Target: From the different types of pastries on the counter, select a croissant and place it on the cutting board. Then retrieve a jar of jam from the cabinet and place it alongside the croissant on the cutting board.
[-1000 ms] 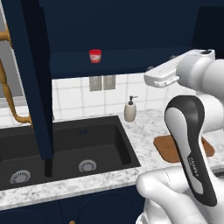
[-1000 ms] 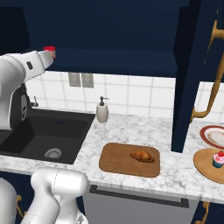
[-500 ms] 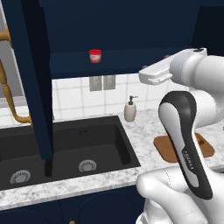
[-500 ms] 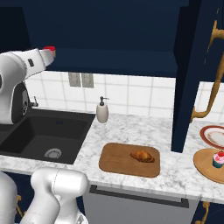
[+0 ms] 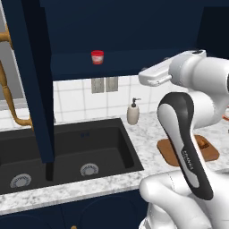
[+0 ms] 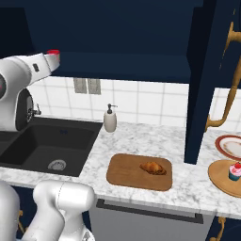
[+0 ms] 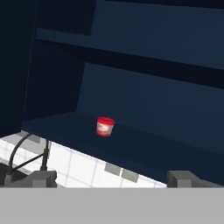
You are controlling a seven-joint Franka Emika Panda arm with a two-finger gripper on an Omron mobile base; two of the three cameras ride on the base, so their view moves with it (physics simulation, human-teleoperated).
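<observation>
The jar of jam (image 7: 105,126), red-lidded with a red-and-white body, stands upright on the lower shelf of the open navy cabinet (image 5: 134,27). My gripper (image 7: 113,179) is open with nothing between its widely spaced fingertips, and it faces the jar from a distance. From the left base the gripper (image 5: 143,78) hangs to the right of the jar (image 5: 97,57) and slightly lower. On the brown cutting board (image 6: 127,174) lies the croissant (image 6: 153,167). The pink-frosted cupcake (image 6: 234,171) sits at the far right of the marble counter (image 6: 141,141).
The open cabinet door (image 5: 31,80) hangs left of the jar above the black sink (image 5: 67,152). A beige soap dispenser (image 6: 110,120) stands by the tiled wall. Another navy door with a brass handle (image 6: 230,84) hangs right of the board. A round wooden plate (image 6: 221,181) carries the cupcake.
The hand has moved a little to the left in the left base view, closer to the cabinet shelf and the jar. The jar, croissant and board have not moved.
</observation>
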